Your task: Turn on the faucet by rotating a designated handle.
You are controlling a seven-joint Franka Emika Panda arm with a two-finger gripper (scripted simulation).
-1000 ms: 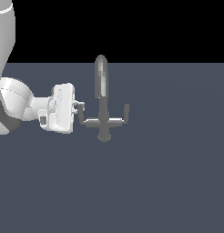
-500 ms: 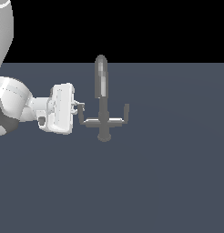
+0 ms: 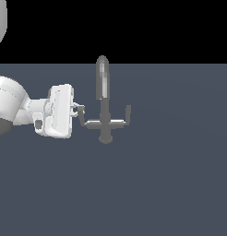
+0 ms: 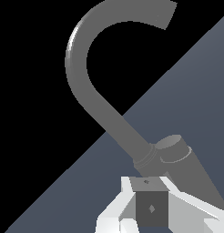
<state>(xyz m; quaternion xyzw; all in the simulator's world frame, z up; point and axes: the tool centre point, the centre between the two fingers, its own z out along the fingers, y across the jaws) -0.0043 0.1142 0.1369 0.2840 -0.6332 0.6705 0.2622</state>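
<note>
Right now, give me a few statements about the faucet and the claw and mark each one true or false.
1. The claw sits at the handle on the exterior view's left end of the crossbar. True.
2. The faucet lies tipped over on its side. False: it stands upright, spout at the top.
3. The claw is wrapped around the tall spout. False: it is down at crossbar level, beside the stem.
4. The right-end peg has nothing touching it. True.
5. In the wrist view the spout curves into a hook. True.
</note>
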